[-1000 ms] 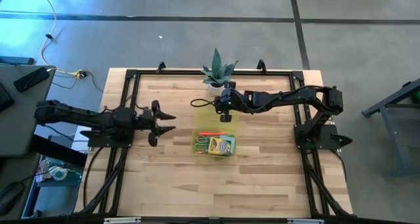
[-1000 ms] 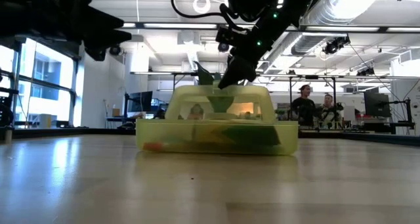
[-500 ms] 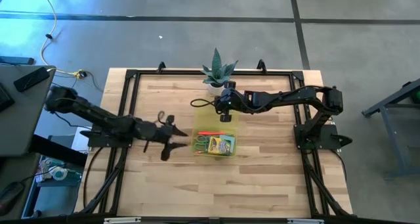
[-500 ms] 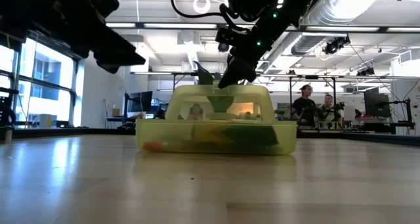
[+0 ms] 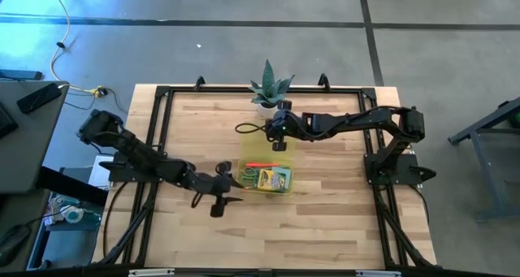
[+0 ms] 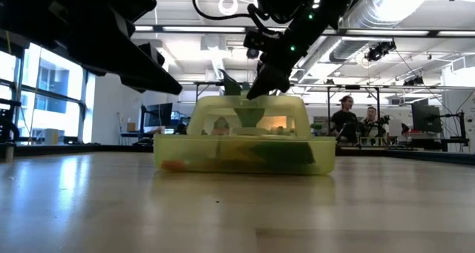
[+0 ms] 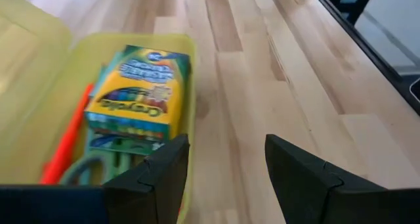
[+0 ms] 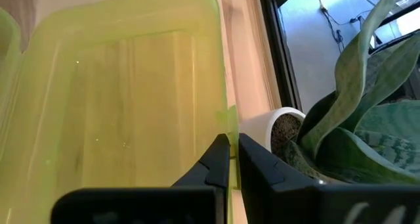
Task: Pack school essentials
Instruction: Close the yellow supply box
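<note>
At centre counter (image 5: 325,212), your right pincer (image 5: 278,140) is clamped on the raised lid (image 8: 125,99) at the case's (image 5: 265,178) twelve o'clock edge; crayon box (image 7: 141,86) and scissors (image 5: 248,176) lie inside. Left pincer (image 5: 221,189), spread apart, sits at nine o'clock. Closing appears next: lower the lid squarely.

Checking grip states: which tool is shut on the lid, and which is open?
The right tool is shut on the lid edge beside the plant; the left tool is open at the box holding crayons.

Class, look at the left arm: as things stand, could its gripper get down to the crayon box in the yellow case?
Probably yes. The right gripper holds the lid up, the crayon box lies uncovered, and the open left gripper hovers at the case's edge.
</note>
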